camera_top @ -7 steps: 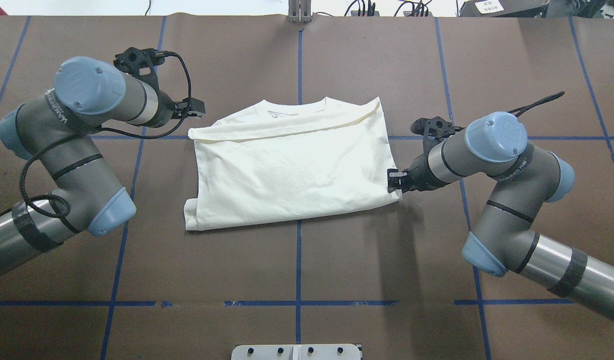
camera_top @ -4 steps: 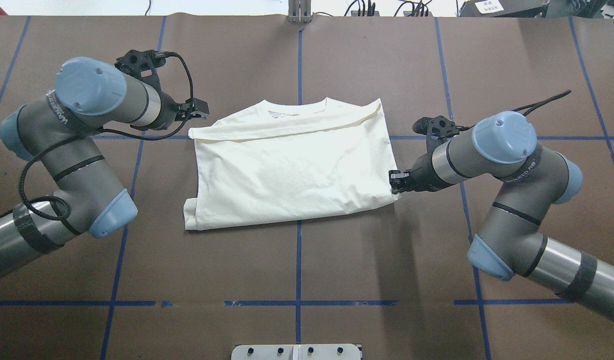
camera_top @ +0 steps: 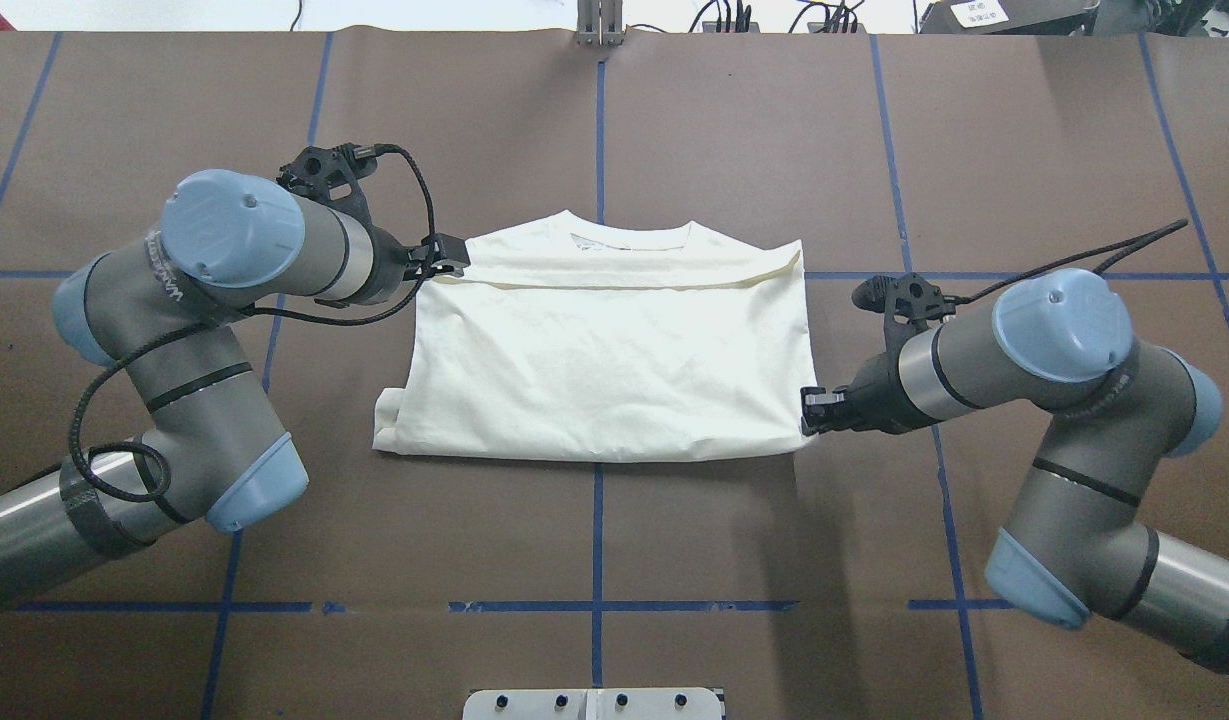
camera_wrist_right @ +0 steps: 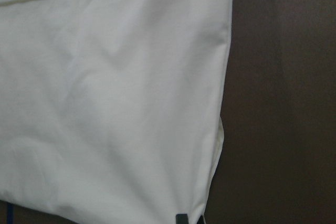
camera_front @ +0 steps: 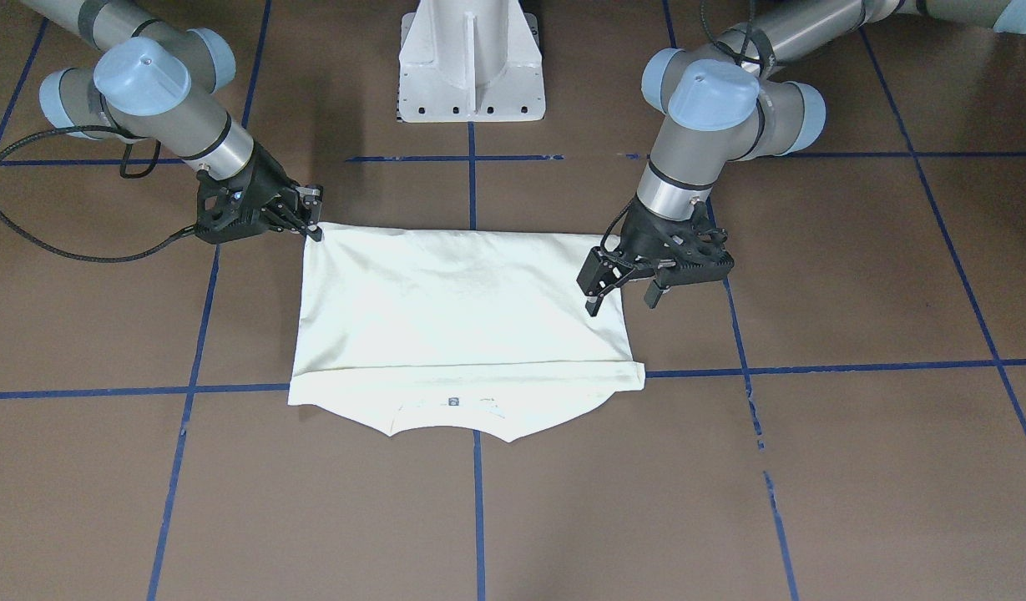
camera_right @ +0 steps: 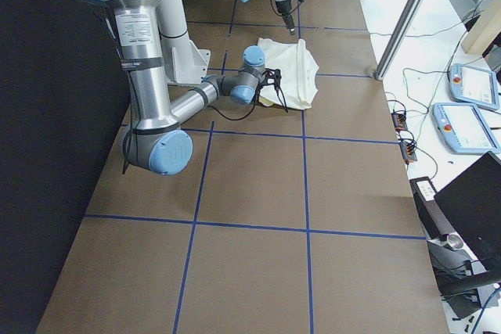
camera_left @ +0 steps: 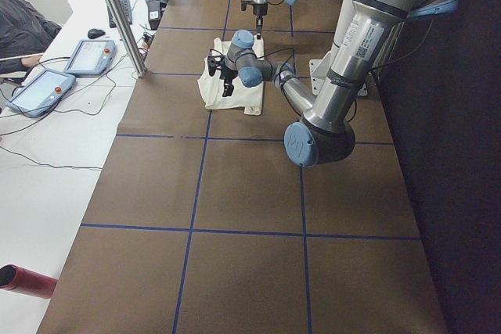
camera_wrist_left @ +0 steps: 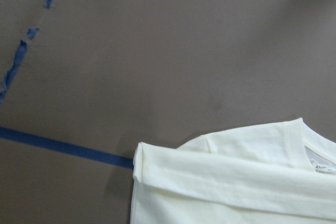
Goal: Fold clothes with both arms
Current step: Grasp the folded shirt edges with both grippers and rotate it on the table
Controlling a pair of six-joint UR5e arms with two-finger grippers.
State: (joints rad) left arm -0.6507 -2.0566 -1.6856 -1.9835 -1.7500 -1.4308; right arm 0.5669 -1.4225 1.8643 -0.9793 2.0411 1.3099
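My right gripper [camera_top: 806, 412] pinches the T-shirt [camera_top: 604, 360] at its near right corner; left gripper [camera_front: 622, 302] hangs open over the diagonally opposite shoulder.

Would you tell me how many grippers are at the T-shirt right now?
2. The left gripper, open, is at the far left corner of the T-shirt; the right gripper grips its near right corner. Neither is hidden.

A robotics lab: teach pendants [camera_right: 470, 127] beside a brown table [camera_top: 754, 540] gridded in blue tape [camera_top: 597, 530]
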